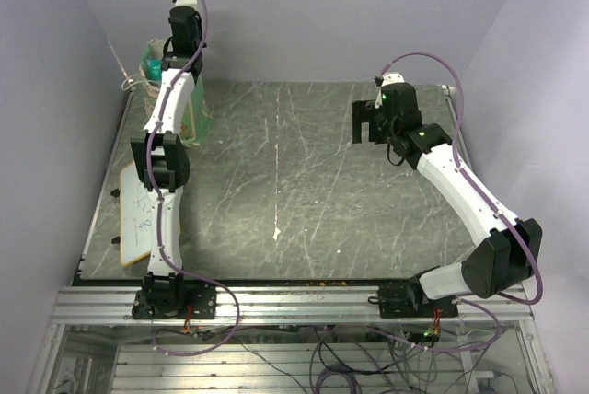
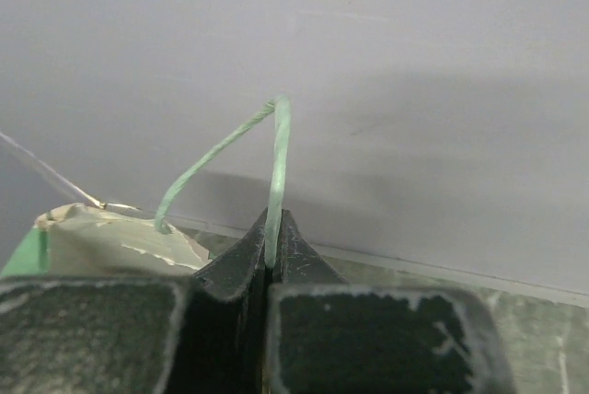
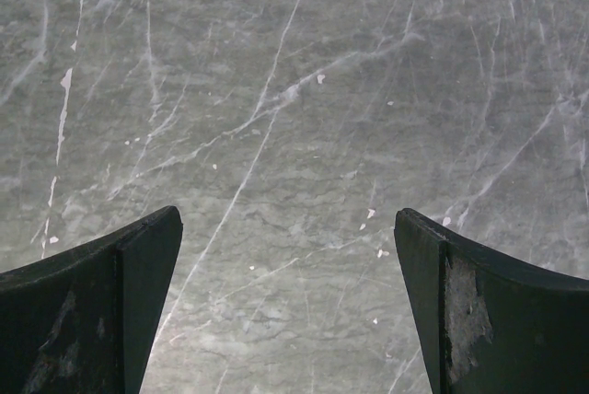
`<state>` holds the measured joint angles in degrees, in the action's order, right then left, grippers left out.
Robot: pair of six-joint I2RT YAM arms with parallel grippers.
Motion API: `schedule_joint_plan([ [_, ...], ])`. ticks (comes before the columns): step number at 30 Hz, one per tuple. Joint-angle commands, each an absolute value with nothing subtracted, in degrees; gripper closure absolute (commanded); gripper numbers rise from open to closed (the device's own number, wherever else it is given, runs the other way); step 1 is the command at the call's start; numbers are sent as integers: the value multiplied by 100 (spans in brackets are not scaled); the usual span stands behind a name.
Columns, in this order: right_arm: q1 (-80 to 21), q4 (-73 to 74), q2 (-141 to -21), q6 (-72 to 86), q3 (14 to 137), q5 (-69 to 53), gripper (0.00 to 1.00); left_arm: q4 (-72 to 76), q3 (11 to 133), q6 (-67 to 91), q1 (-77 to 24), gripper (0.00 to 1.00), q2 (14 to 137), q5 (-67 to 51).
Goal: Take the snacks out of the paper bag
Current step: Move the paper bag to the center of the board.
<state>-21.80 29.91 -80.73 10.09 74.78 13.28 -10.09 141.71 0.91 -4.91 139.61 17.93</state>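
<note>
My left jaws are pinched tight on the handle, a thin twisted string of pale green that loops up from between the tips against the plain wall. Just below and left of them is the crumpled cream top of the paper bag, with mint green at its edge. From above, the bag stands in the far left corner under my wrist, and a teal snack shows in its mouth. My left arm is stretched far forward, its wrist raised over the bag. My right arm is bent at the elbow, and its jaws gape wide over the grey, white-veined surface, well apart from the bag.
</note>
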Motion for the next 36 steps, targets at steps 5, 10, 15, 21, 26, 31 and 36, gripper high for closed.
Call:
schedule_joint_plan([
  [5,-2153,2937,-8118,1011,7608,1085,0,-712,14051,1426,-402,93,13156,561],
  [10,-2153,2935,-8087,1020,7586,995,0,-592,13551,1923,-466,93,12812,16],
  [15,-2153,2943,-8070,1055,7603,901,0,-1027,13456,2085,-747,93,12665,-422],
  [21,-2152,3027,-8009,1169,7590,649,0,-1312,12889,2263,-1098,93,12136,-447],
  [26,-2158,3192,-7942,1300,7582,496,0,-1689,12362,2086,-1334,93,11676,-762],
  [31,-2153,3378,-8011,1516,7700,236,0,-2186,11936,2228,-1543,93,11236,-985],
  [36,-2153,3606,-8112,1770,7832,-175,0,-2633,11452,2875,-1769,93,10662,-1387],
])
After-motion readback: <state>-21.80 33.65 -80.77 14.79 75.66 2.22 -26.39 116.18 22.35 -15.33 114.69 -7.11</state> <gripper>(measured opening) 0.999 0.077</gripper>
